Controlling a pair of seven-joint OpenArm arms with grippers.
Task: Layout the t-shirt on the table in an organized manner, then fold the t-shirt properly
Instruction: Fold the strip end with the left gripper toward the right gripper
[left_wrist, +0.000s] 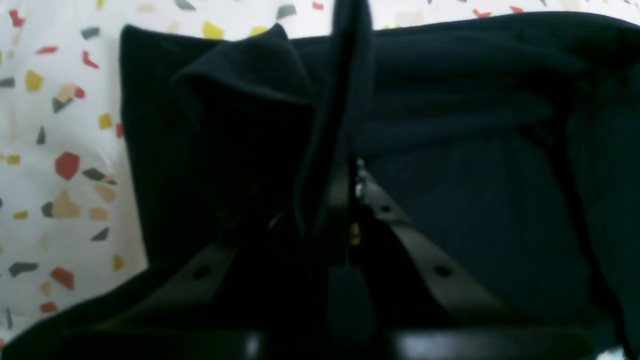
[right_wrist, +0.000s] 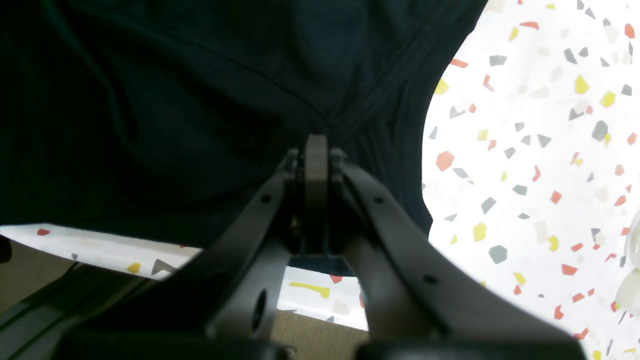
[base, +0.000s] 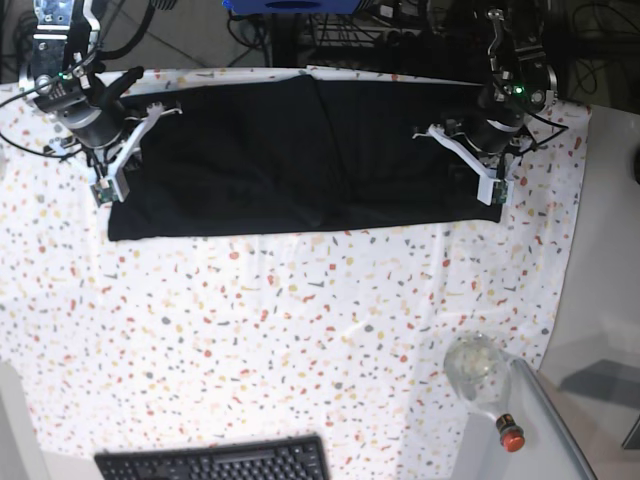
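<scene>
The black t-shirt (base: 300, 160) lies spread in a wide band across the far part of the speckled table (base: 300, 330). At the shirt's right end in the base view, my left gripper (base: 497, 192) is shut on the cloth. The left wrist view shows a fold of the t-shirt (left_wrist: 240, 100) rising between the closed fingers of that gripper (left_wrist: 350, 172). My right gripper (base: 104, 188) holds the shirt's left end. Up close, the right gripper (right_wrist: 316, 142) is shut on the t-shirt (right_wrist: 175, 100), and creases run to its tips.
A clear glass bottle (base: 482, 375) with a red cap lies near the front right. A black keyboard (base: 215, 462) sits at the front edge. A plain grey surface (base: 610, 300) borders the table on the right. Cables and equipment crowd the back edge.
</scene>
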